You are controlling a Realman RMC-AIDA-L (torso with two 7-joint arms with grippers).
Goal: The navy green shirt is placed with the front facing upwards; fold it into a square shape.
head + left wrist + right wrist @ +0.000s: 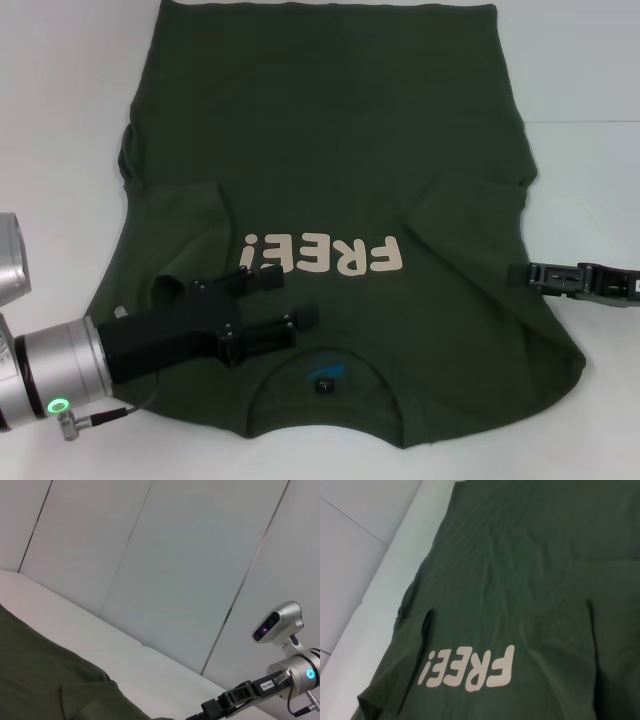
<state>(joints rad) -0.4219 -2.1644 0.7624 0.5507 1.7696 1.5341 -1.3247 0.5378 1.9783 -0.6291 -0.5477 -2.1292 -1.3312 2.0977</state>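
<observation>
The navy green shirt (330, 130) lies front up on the white table, its neck toward me and both sleeves folded in over the body. Cream "FREE!" lettering (322, 255) crosses the chest, and a small blue label (322, 372) shows inside the neck. My left gripper (290, 300) is open over the shirt's shoulder, just left of the neck and below the lettering. At the shirt's right side edge sits my right gripper (515, 275), seen edge-on. The right wrist view shows the shirt (530, 580) and its lettering (467, 669). In the left wrist view the right gripper (215, 711) appears far off.
The white table (60, 120) shows bare on both sides of the shirt. Grey wall panels (165, 555) rise behind the table's far edge. The shirt's hem reaches the top of the head view.
</observation>
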